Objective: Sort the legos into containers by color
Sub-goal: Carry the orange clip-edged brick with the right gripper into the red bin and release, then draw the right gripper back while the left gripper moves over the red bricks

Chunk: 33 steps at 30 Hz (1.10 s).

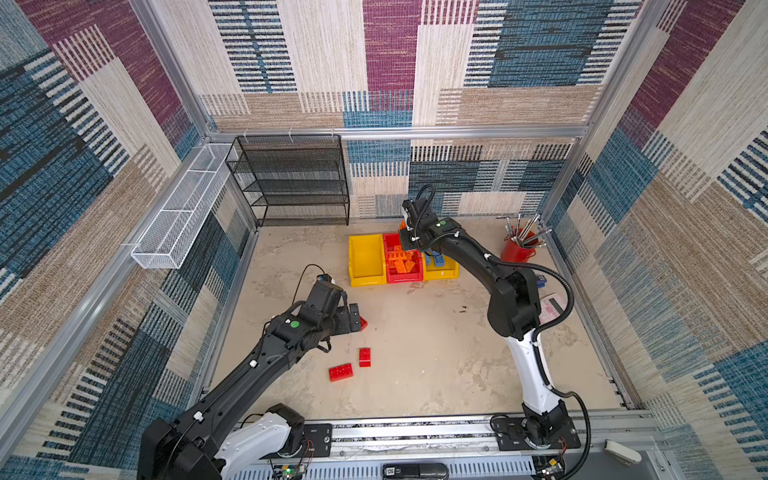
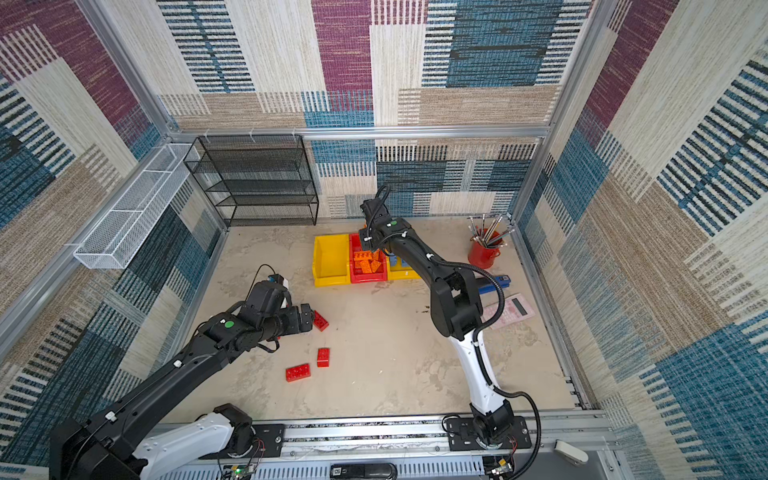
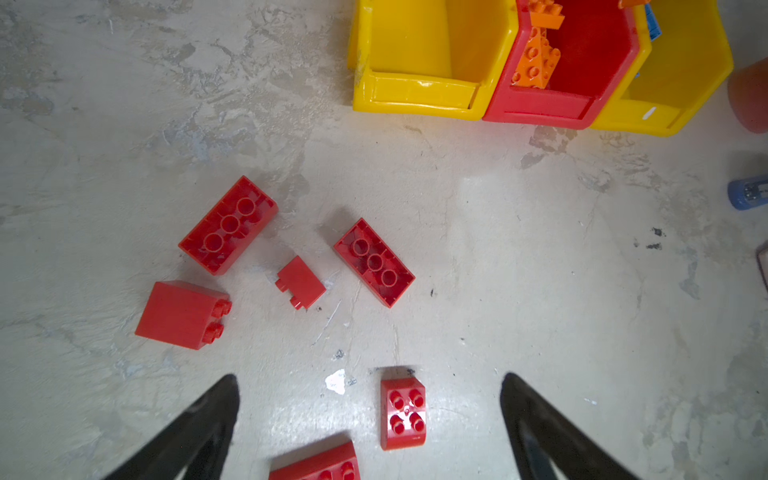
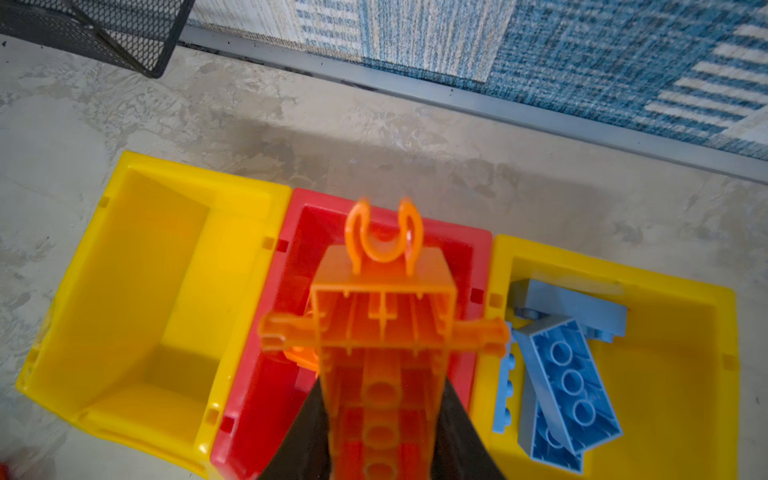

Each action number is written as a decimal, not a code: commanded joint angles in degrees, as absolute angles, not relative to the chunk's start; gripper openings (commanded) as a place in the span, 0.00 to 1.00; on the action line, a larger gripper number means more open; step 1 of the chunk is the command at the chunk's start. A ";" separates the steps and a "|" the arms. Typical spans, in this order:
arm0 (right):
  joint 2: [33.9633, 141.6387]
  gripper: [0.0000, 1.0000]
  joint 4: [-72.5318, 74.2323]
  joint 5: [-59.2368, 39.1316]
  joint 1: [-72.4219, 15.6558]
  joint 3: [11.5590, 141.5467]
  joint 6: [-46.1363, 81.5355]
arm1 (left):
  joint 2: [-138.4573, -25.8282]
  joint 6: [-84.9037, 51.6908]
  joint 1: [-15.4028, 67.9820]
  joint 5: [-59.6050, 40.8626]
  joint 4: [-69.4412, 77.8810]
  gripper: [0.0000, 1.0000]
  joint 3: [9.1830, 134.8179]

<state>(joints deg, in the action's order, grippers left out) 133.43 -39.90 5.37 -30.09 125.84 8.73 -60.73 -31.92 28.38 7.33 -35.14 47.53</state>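
Orange, the long spiky piece (image 4: 382, 299) sits clenched in the right gripper (image 4: 382, 386) above the red bin (image 4: 266, 374), hiding most of its contents. We count six loose red bricks (image 3: 374, 262), one cut off, before the released left gripper (image 3: 370, 378) in its wrist view, yet only three in both top views, where the arm (image 1: 266, 357) covers the rest. Bare floor (image 3: 498, 249) lies between them and the bins (image 3: 419, 99).

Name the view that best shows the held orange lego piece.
Right wrist: the orange lego piece fills the middle, underside clear, between the jaws. In a top view only a sliver shows; left wrist shows nothing certain.
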 commanded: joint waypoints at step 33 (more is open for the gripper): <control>92.31 0.99 -27.62 -0.68 -36.93 79.94 13.96 | -52.66 -41.09 25.99 -0.26 -38.18 0.96 39.43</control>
